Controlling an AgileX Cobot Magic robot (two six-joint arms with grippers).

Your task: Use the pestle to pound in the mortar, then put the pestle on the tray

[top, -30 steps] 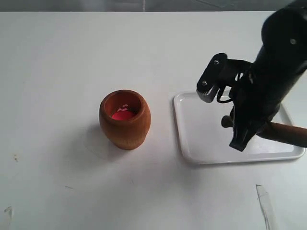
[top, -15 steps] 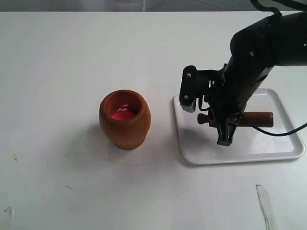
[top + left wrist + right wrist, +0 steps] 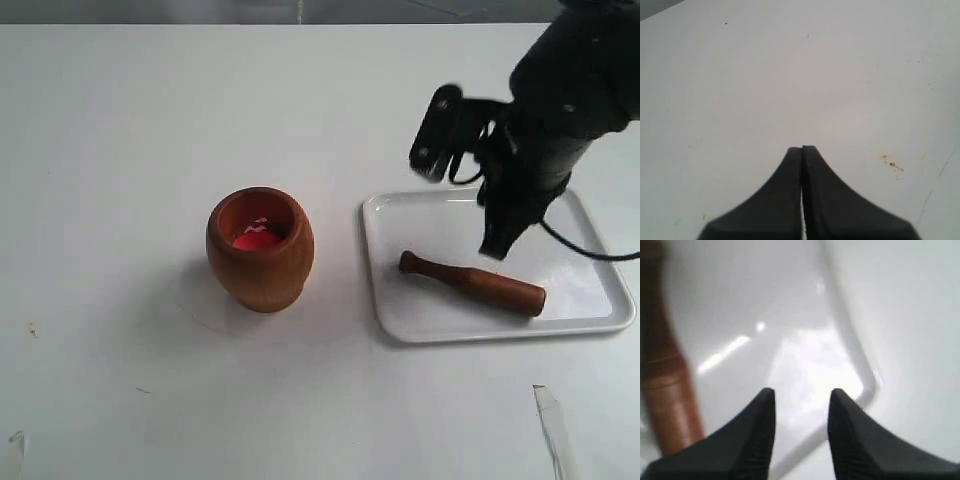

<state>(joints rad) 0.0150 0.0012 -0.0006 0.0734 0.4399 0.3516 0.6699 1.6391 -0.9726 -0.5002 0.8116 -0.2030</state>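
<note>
The orange-brown mortar (image 3: pixel 260 248) stands upright on the white table, its red inside showing. The dark reddish-brown pestle (image 3: pixel 474 283) lies flat on the white tray (image 3: pixel 400 310), knob end toward the mortar. My right gripper (image 3: pixel 495 246) hangs just above the tray, behind the pestle, open and empty. In the right wrist view that gripper (image 3: pixel 802 396) is spread over a tray (image 3: pixel 860 390) corner, with the pestle (image 3: pixel 662 385) blurred off to one side. My left gripper (image 3: pixel 803 148) is shut on nothing over bare table; the exterior view does not show it.
A strip of clear tape (image 3: pixel 553 425) lies on the table in front of the tray. Small brown specks (image 3: pixel 891 163) mark the table near the left gripper.
The right gripper let go of the pestle, which now lies on the tray, and the arm moved toward the back of the tray. The mortar stayed still.
</note>
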